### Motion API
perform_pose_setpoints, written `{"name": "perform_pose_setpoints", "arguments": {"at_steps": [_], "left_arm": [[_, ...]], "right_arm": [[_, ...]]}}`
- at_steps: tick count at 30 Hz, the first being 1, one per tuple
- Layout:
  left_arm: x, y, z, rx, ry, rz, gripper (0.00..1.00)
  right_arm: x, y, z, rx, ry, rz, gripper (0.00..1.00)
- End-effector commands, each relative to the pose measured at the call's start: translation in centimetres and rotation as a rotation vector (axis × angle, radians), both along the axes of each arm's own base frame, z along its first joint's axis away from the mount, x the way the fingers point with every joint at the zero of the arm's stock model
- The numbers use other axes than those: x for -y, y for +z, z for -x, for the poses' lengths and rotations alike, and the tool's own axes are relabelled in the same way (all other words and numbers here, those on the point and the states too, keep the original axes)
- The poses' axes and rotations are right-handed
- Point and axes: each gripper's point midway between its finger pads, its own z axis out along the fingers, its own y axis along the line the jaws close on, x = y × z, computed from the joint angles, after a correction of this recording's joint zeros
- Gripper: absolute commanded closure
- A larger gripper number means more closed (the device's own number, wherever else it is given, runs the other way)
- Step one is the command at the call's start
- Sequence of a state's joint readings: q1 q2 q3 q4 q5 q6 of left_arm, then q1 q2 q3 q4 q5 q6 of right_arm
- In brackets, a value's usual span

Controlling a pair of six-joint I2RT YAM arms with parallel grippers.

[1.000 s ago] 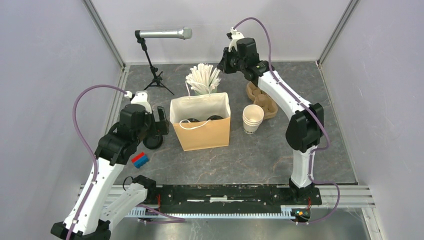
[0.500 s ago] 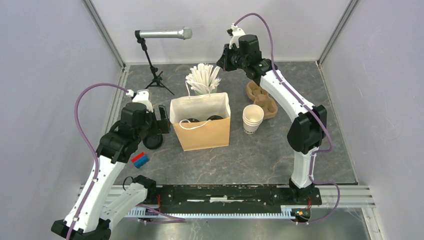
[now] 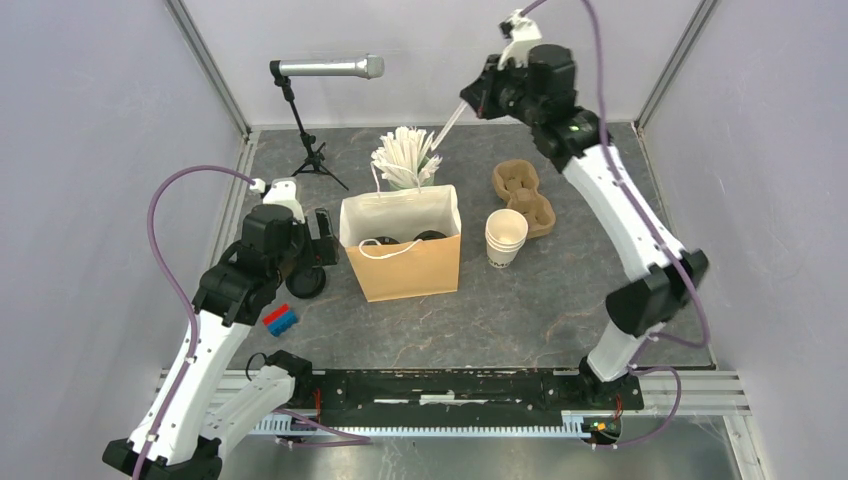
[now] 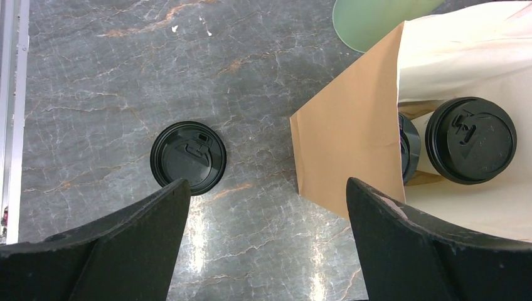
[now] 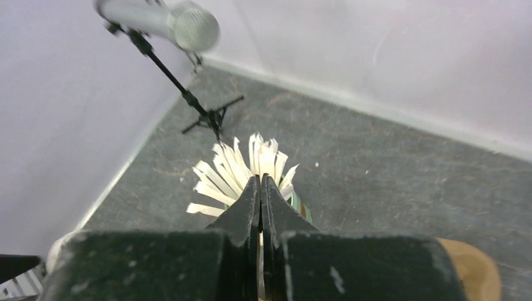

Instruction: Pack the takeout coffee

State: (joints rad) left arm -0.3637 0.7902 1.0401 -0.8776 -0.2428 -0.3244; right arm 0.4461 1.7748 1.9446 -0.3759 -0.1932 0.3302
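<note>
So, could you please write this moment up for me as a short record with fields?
bag: brown paper bag, upright, open
coffee: two black-lidded cups inside the bag
lid: black lid lying on the table, left of the bag
left end effector: open, empty, above the bag's left edge
right end effector: shut on a white stick, high above the stick bunch

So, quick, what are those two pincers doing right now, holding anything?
Left pincer: open, empty, hovering beside the paper bag.
Right pincer: closed on a white stick.
</note>
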Motion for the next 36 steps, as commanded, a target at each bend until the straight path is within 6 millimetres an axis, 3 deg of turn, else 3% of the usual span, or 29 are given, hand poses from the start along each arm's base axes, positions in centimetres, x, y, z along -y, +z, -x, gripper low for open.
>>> {"name": "perform_pose_setpoints", "arguments": {"at_steps": [1, 6, 10, 13, 20, 25, 36], "left_arm": [[-0.5, 1.5, -1.1, 0.070, 0.001, -0.042, 0.00], [-0.1, 1.4, -1.3, 0.078, -0.017, -0.032, 0.00], [-0.1, 1.4, -1.4, 0.077, -0.021, -0.034, 0.00], [-0.1, 1.2, -1.3, 0.070, -0.021, -0.034, 0.00], [0.1, 0.8, -1.0, 0.049, -0.037, -0.034, 0.00], [0.1, 0.7, -0.9, 0.045, -0.046, -0.040, 0.00], [0.0, 1.1, -0.3, 0.074, -0.017, 0.004, 0.00]], "right_arm": [[3.6, 9.3, 4.5, 0.214, -0.046, -0.060, 1.00], [6.4, 13.7, 8.8, 0.288, -0.085, -0.075, 1.00], [8.3, 15.6, 12.6, 0.303, -0.092, -0.090, 1.00], [8.7, 15.7, 15.8, 0.284, -0.048, -0.129, 1.00], [6.6, 14.3, 21.0, 0.220, 0.165, -0.241, 1.00], [5.5, 13.3, 22.1, 0.166, 0.249, -0.261, 1.00], [1.7, 9.6, 21.2, 0.073, 0.357, -0.390, 1.00]]}}
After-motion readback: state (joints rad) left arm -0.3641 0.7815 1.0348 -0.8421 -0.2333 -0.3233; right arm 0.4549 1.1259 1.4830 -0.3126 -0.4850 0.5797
